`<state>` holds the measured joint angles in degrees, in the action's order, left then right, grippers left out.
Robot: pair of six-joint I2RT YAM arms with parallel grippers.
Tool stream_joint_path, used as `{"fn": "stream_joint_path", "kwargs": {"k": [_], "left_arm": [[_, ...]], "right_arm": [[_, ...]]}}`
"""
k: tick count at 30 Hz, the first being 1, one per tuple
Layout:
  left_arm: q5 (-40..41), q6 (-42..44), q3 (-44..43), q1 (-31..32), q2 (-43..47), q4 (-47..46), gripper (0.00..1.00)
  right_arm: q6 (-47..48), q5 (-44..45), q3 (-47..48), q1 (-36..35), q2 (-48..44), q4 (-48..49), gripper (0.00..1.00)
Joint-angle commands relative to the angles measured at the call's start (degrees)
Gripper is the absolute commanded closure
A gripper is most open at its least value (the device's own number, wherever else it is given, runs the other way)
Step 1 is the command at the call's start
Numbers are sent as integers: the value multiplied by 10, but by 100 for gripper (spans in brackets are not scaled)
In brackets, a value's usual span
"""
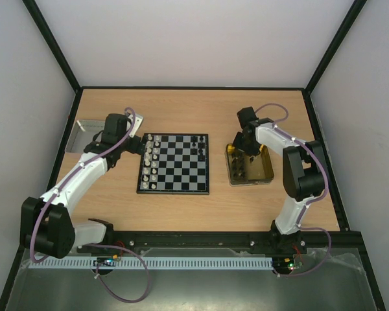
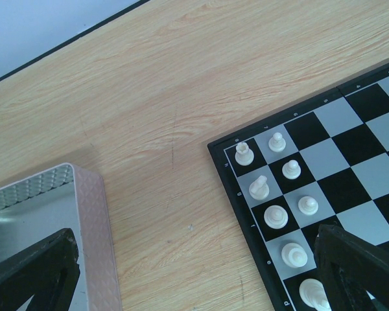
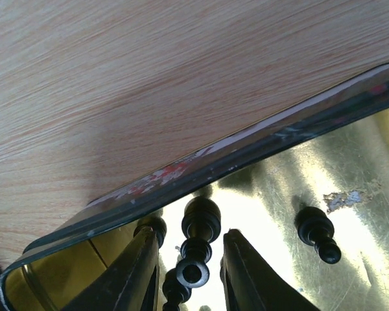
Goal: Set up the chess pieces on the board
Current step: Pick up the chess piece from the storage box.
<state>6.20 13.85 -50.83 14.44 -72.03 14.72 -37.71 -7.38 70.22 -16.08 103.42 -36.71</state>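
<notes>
The board point(image 1: 174, 163) lies mid-table, with white chess pieces point(image 1: 152, 162) in its two left columns and a few black ones point(image 1: 196, 144) at its far right. In the left wrist view, white pieces point(image 2: 275, 216) stand along the board's edge point(image 2: 233, 194). My left gripper point(image 2: 191, 243) hangs wide open and holds nothing, over bare wood between the silver tray and the board. My right gripper point(image 3: 189, 236) reaches into the yellow tray point(image 3: 246, 152). Its fingers flank a standing black piece point(image 3: 200, 220), with a thin gap on each side.
A silver tray point(image 1: 81, 133) sits at the far left, close to my left gripper's left finger point(image 2: 32, 269). More black pieces point(image 3: 316, 230) are in the yellow tray point(image 1: 262, 172), right of the board. Dark frame walls border the table.
</notes>
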Motion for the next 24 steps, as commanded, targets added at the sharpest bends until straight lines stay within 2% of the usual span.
{"fn": "stream_joint_path", "kwargs": {"k": [1,16,24], "left_arm": [[-1,-2,-9,-3,6,6,1],[3,-5,-12,-2,1,9,1],[3,-6,-12,-1,-1,9,1]], "right_arm": [[4,4,-11,3,5,7,74],[2,11,-15,3,5,12,77],[4,11,-16,3,7,12,85]]}}
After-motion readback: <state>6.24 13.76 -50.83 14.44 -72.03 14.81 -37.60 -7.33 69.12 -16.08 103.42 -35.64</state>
